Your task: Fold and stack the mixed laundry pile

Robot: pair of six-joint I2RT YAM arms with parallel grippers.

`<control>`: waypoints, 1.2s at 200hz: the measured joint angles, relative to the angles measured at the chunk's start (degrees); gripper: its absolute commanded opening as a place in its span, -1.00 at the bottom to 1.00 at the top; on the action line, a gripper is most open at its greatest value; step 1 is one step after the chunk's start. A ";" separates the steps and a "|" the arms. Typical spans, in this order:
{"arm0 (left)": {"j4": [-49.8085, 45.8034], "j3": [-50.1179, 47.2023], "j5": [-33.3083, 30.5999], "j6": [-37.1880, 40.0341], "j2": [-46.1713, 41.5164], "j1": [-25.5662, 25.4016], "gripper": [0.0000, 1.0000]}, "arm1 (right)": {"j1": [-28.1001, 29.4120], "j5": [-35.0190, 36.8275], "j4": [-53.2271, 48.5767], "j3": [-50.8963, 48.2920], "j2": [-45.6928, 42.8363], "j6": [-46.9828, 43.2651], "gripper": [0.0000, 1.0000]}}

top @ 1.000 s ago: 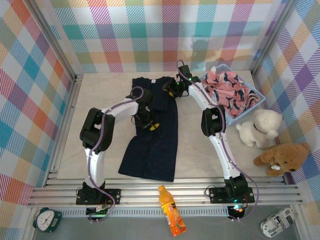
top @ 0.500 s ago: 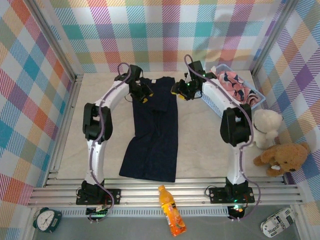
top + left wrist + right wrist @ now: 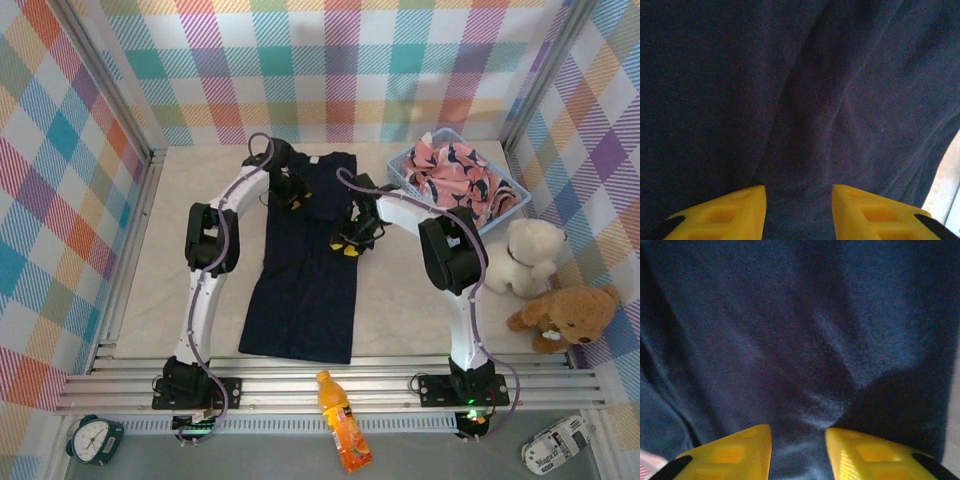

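Spread flat and long on the table [image 3: 190, 250]: the dark navy dress [image 3: 305, 280], collar end far from the arm bases, hem close to them. Over the far left part of the dress, near the collar: the left gripper [image 3: 291, 198], pointing down at the cloth. Seen close from the left wrist: yellow fingers [image 3: 735, 210] apart, a gap between them, nothing pinched, just wrinkly navy cloth below. Hard to tell whether touching the cloth or not. Over the right edge of the dress, a bit nearer than the collar: the right gripper [image 3: 347, 242]. Seen close from the right wrist: yellow fingertips [image 3: 740, 447] apart too, nothing squeezed, soft navy cloth below. Well apart from the dress, off to the far right: the light blue basket [image 3: 518, 203], with the pink garment [image 3: 455, 175] with navy-and-white shapes bunched up inside. Also right of the dress, nearer than the basket: a white teddy bear [image 3: 525, 255], then a brown teddy bear [image 3: 565, 315]. Just past the hem of the dress: an orange bottle [image 3: 342, 420].
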 measured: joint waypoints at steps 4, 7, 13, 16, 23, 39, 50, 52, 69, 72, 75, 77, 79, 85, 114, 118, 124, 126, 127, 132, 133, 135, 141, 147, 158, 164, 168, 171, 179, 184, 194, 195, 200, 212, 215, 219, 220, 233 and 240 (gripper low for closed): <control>-0.04 1.14 0.13 -0.02 0.83 0.07 -0.20 | -0.44 0.39 -0.02 0.66 0.22 -0.02 -0.21; -0.07 1.97 0.26 -0.02 1.38 0.15 -0.20 | -0.81 0.68 0.00 1.11 0.44 -0.04 -0.21; -0.13 3.78 0.46 -0.02 2.43 0.26 -0.21 | -1.57 1.14 -0.24 2.32 1.09 -0.09 -0.20; -0.20 4.76 0.44 -0.02 2.97 0.31 -0.21 | -2.01 1.33 -0.55 3.04 1.55 -0.26 -0.20; -0.15 6.78 0.35 -0.07 4.17 0.39 -0.21 | -3.23 1.73 -1.27 5.38 2.93 -0.74 -0.20; -0.07 11.15 0.66 -0.70 6.80 0.66 -0.21 | -6.19 2.86 -2.78 11.54 6.10 -2.25 -0.16; 0.04 12.81 0.87 -1.53 7.91 0.90 -0.21 | -8.48 3.91 -3.85 16.02 8.22 -3.80 -0.12; 0.02 13.05 0.96 -1.53 8.02 0.94 -0.21 | -8.87 4.04 -4.02 16.79 8.61 -4.17 -0.11; 0.13 13.68 1.62 -2.60 8.46 1.29 -0.20 | -11.34 4.98 -5.81 20.52 9.25 -6.84 -0.09; 0.17 13.68 1.77 -2.78 8.46 1.31 -0.19 | -11.69 5.03 -6.12 20.81 9.03 -7.26 -0.09; 0.20 13.68 1.84 -2.84 8.46 1.36 -0.19 | -11.93 5.05 -6.32 20.87 8.70 -7.61 -0.08; 0.22 13.68 1.90 -2.91 8.46 1.36 -0.19 | -12.09 5.07 -6.40 20.85 8.41 -7.85 -0.08; 0.26 13.68 1.95 -3.06 8.46 1.38 -0.18 | -12.17 5.09 -6.58 20.83 8.15 -8.13 -0.08; 0.28 13.68 2.03 -3.15 8.46 1.38 -0.18 | -12.20 5.11 -6.75 20.11 7.06 -8.83 -0.08; 0.52 13.68 2.84 -3.28 8.55 1.49 -0.17 | -7.43 4.98 -8.44 8.02 -4.20 -11.56 -0.05; 0.52 13.68 2.95 -3.28 8.55 1.53 -0.17 | -6.21 4.96 -8.37 5.79 -6.08 -11.87 -0.05; 0.59 13.68 3.28 -3.26 8.55 1.60 -0.17 | -3.76 4.96 -8.70 2.01 -9.38 -12.17 -0.05; 0.59 13.68 3.32 -3.23 8.55 1.64 -0.17 | -3.17 4.94 -8.85 1.16 -10.03 -12.26 -0.04; 0.59 13.68 3.37 -3.23 8.55 1.64 -0.17 | -2.54 4.96 -9.11 0.44 -10.75 -12.31 -0.04; 0.61 13.68 3.65 -3.23 8.55 1.70 -0.17 | -0.37 4.92 -9.31 -2.29 -13.14 -12.44 -0.05; 0.61 13.68 3.74 -3.21 8.57 1.73 -0.17 | -0.11 4.92 -9.38 -2.67 -13.46 -12.48 -0.04; 0.63 13.68 3.76 -3.21 8.57 1.73 -0.17 | 0.76 4.98 -9.60 -3.74 -14.45 -12.46 -0.05; 0.63 13.68 3.96 -3.17 8.59 1.75 -0.17 | 3.19 4.94 -9.68 -6.64 -16.83 -12.46 -0.04; 0.61 13.68 4.13 -3.02 8.61 1.77 -0.16 | 5.92 4.90 -9.81 -9.46 -19.08 -12.41 -0.04; 0.59 13.68 4.33 -2.78 8.63 1.79 -0.16 | 11.04 4.79 -10.23 -14.29 -22.77 -11.89 -0.04; 0.57 13.68 4.35 -2.71 8.66 1.79 -0.16 | 13.27 4.85 -10.56 -16.28 -24.13 -11.58 -0.04; 0.55 13.68 4.37 -2.60 8.66 1.79 -0.16 | 14.43 4.94 -10.73 -17.35 -24.81 -11.45 -0.04; 0.52 13.68 4.39 -2.58 8.66 1.79 -0.16 | 15.50 5.11 -10.84 -18.14 -25.29 -11.28 -0.05; 0.52 13.68 4.50 -2.49 8.66 1.79 -0.16 | 17.73 5.75 -11.04 -19.93 -26.18 -10.69 -0.04; 0.50 13.68 4.52 -2.36 8.66 1.81 -0.16 | 18.95 6.05 -11.17 -20.70 -26.43 -10.34 -0.05; 0.50 13.68 4.55 -2.32 8.68 1.84 -0.16 | 21.05 6.93 -11.06 -21.73 -26.53 -9.77 -0.05; 0.50 13.68 4.57 -2.32 8.68 1.86 -0.16 | 21.18 6.95 -11.06 -21.77 -26.51 -9.70 -0.05; 0.52 13.68 4.63 -2.32 8.70 1.86 -0.16 | 22.05 7.19 -10.86 -22.16 -26.49 -9.33 -0.05; 0.55 13.68 4.96 -2.34 8.76 1.99 -0.16 | 23.67 7.91 -10.69 -22.58 -26.25 -8.55 -0.06; 0.57 13.68 5.03 -2.36 8.79 2.01 -0.16 | 23.93 8.17 -10.60 -22.58 -26.14 -8.44 -0.05; 0.59 13.68 5.22 -2.34 8.83 2.05 -0.16 | 24.35 8.28 -10.38 -22.58 -25.92 -8.35 -0.06; 0.61 13.68 5.25 -2.36 8.83 2.08 -0.16 | 24.50 8.37 -10.25 -22.58 -25.86 -8.31 -0.06; 0.66 13.68 5.75 -2.38 8.87 2.19 -0.16 | 25.68 9.22 -9.29 -22.56 -24.74 -7.72 -0.07; 0.66 13.68 5.90 -2.36 8.87 2.23 -0.16 | 26.25 9.55 -8.90 -22.56 -24.00 -7.43 -0.08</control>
